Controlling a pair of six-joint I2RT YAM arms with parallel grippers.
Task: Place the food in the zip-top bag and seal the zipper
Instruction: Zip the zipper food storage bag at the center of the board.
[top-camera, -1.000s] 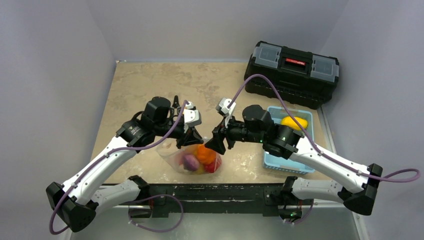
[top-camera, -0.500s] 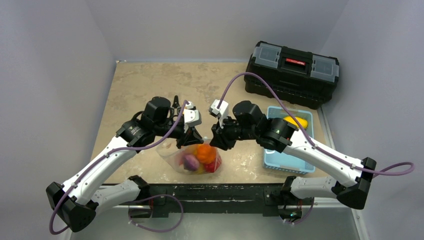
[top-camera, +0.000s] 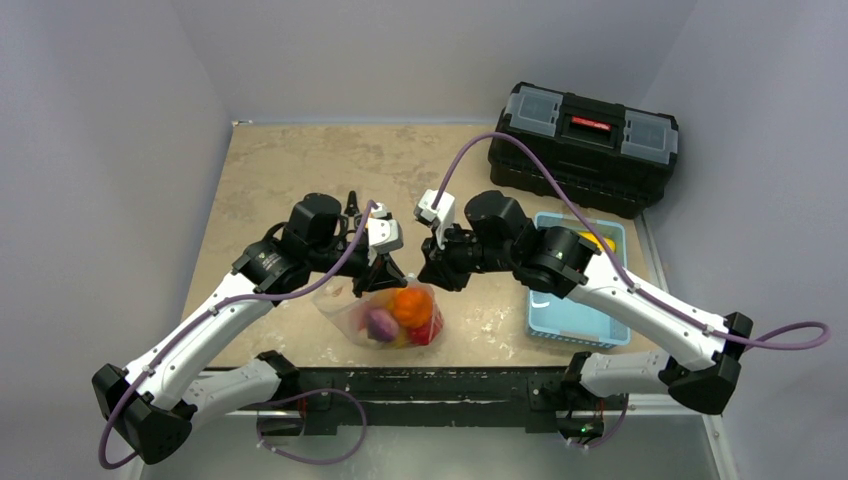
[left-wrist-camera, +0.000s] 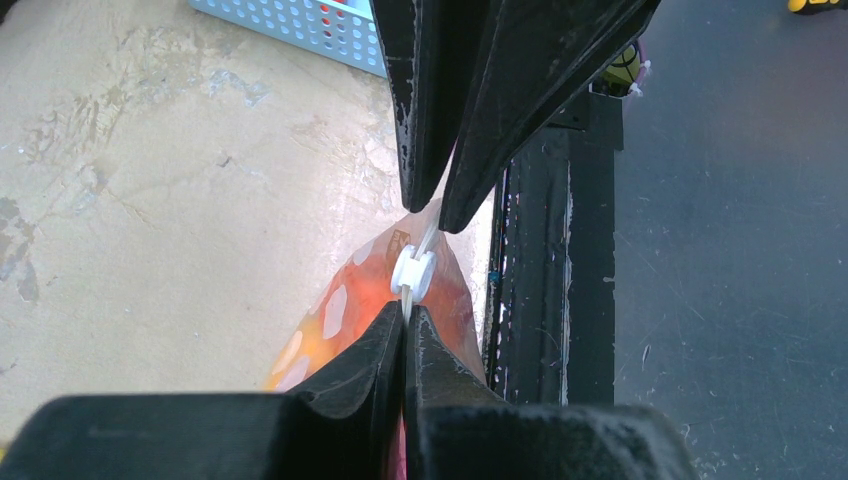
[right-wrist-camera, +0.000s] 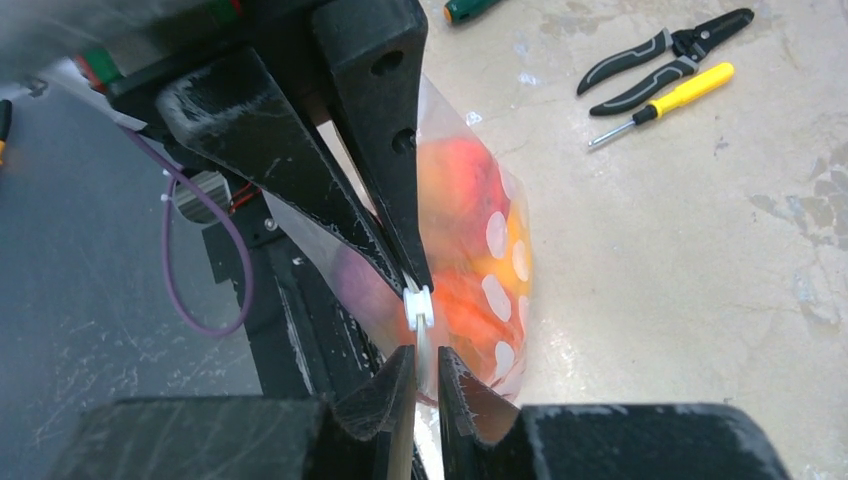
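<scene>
The left claw (left-wrist-camera: 404, 320) clamps tight and the right claw (right-wrist-camera: 427, 356) is still closing on the zipper (right-wrist-camera: 418, 308) of one bag (top-camera: 336, 306) holding at least four visible toy foods (top-camera: 408, 307) (orange, purple, red, yellow).

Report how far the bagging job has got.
Done: food sits inside the zip-top bag. In hand: left gripper pinches the bag's mouth edge and right gripper is just closing on it, either side of a white slider. To do: finishing the seal; how much is zipped, I cannot tell. A yellow item lies in the blue tray.
</scene>
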